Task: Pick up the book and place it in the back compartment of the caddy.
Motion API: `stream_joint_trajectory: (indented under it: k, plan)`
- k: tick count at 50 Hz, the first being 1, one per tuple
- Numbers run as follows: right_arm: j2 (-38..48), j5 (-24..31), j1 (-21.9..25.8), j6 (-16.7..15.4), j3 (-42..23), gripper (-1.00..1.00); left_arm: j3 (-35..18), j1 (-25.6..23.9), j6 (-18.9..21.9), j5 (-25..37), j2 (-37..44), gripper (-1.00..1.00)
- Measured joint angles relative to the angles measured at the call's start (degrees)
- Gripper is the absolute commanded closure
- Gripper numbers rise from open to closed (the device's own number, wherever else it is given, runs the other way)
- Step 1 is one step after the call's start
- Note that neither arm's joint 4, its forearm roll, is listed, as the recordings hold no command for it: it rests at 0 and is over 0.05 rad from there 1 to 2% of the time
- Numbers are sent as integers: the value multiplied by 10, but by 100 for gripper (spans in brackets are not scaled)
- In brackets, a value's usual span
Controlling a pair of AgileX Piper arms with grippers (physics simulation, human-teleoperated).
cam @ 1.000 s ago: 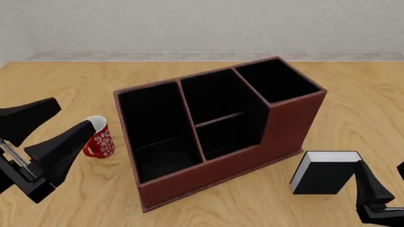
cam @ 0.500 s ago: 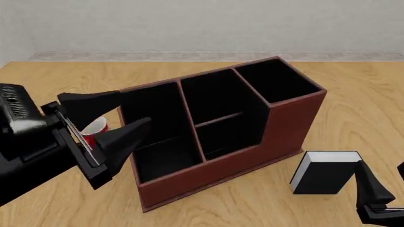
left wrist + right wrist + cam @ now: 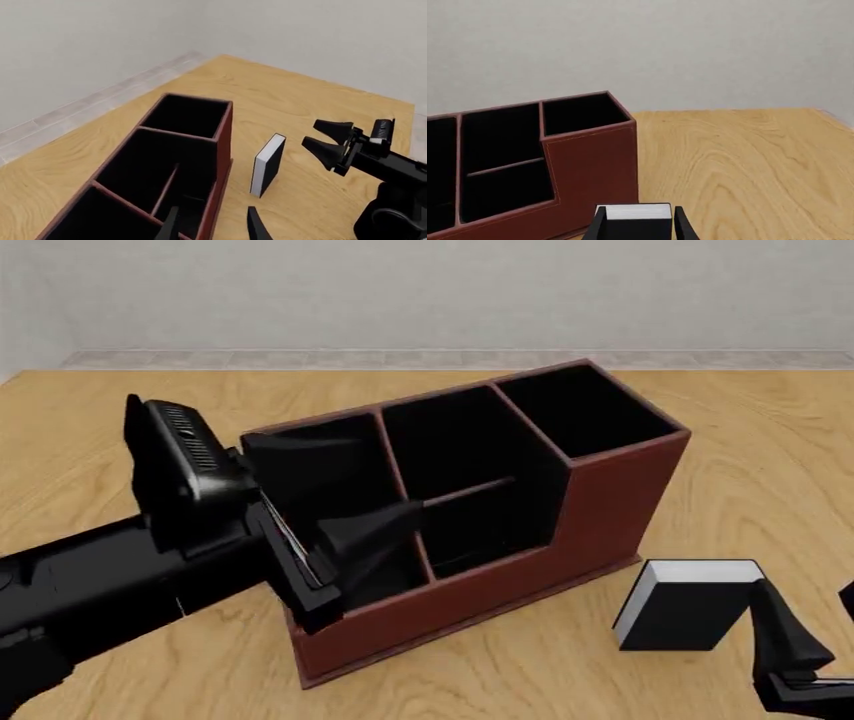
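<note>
Black-covered and thick, the book stands upright on the table just right of the caddy, in front of my right gripper's spread fingers; they do not press its covers. I judge it stiff and fairly heavy, best pinched across both covers near the top. My left gripper hangs spread over the caddy's left slot. I count one book, one caddy, with the back compartment empty.

Leather-look caddy, wood-grain table, matt book.
</note>
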Motion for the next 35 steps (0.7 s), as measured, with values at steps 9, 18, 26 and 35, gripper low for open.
stream_joint_trajectory:
  k: [9, 18, 26, 35]
  plan:
    - [1, -2, 0, 0, 0, -100, -37, -26, 5, -7, 53, -100]
    - [1, -1, 0, -1, 0, -100, -64, -48, 1, -15, 102, -100]
    - [1, -2, 0, -1, 0, -100, -80, -62, -5, -26, 139, -100]
    - [1, -2, 0, -1, 0, -100, -87, -70, -8, -46, 175, -100]
